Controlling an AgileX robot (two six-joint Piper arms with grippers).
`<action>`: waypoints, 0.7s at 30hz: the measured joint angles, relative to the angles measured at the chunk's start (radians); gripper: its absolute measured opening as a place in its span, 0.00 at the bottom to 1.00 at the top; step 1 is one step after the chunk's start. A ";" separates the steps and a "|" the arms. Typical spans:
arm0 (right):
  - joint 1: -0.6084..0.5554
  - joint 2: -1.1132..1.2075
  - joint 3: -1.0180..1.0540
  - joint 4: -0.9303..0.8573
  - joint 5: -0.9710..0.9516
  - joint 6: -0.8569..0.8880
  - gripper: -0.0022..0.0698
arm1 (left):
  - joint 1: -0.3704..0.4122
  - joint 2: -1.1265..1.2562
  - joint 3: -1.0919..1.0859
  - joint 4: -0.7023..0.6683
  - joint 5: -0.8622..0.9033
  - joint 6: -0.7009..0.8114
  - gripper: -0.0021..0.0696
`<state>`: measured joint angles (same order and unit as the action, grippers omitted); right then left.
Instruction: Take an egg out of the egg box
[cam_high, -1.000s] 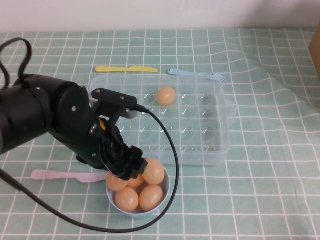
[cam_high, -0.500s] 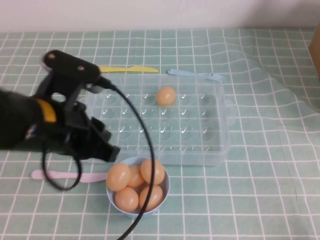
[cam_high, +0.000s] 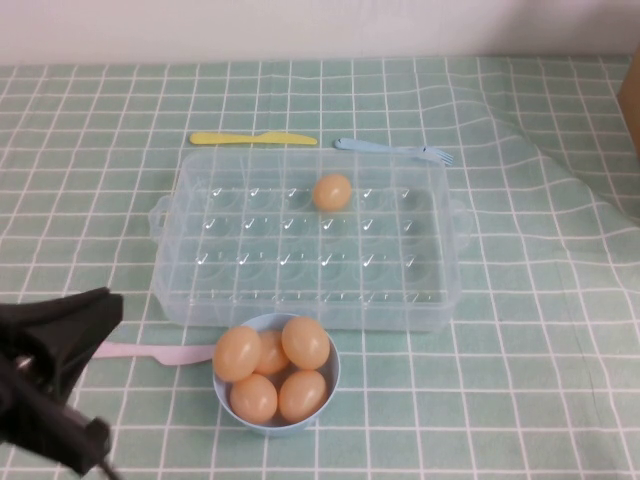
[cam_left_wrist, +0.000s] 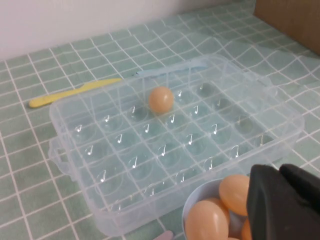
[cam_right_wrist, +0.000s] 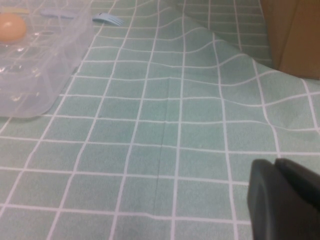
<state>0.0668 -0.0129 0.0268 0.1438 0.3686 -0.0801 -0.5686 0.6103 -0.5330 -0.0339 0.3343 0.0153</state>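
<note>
Egg (cam_high: 332, 191) sits alone in a cup of the far row of my clear egg box (cam_high: 440, 300), about mid-table. At the far left, my left gripper (cam_left_wrist: 282, 200) hangs high over the near corner of the checked cloth (cam_high: 540, 380), its fingers pressed together on nothing. A pink knife (cam_high: 150, 352) lies beside it, then the blue bowl (cam_high: 331, 384) holding five eggs, just beside the box's near wall. My right gripper (cam_right_wrist: 280, 197) hovers over bare cloth to the right; its fingers are shut on nothing.
</note>
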 joint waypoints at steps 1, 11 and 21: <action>0.000 0.000 0.000 0.000 0.000 0.000 0.01 | 0.000 -0.033 0.016 0.002 0.002 -0.002 0.03; 0.000 0.000 0.000 0.000 0.000 0.000 0.01 | 0.000 -0.114 0.051 0.011 0.064 -0.004 0.03; 0.000 0.000 0.000 0.000 0.000 0.000 0.01 | 0.000 -0.127 0.344 -0.011 -0.554 0.115 0.03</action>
<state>0.0668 -0.0129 0.0268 0.1438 0.3686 -0.0801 -0.5686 0.4832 -0.1888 -0.0452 -0.2198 0.1306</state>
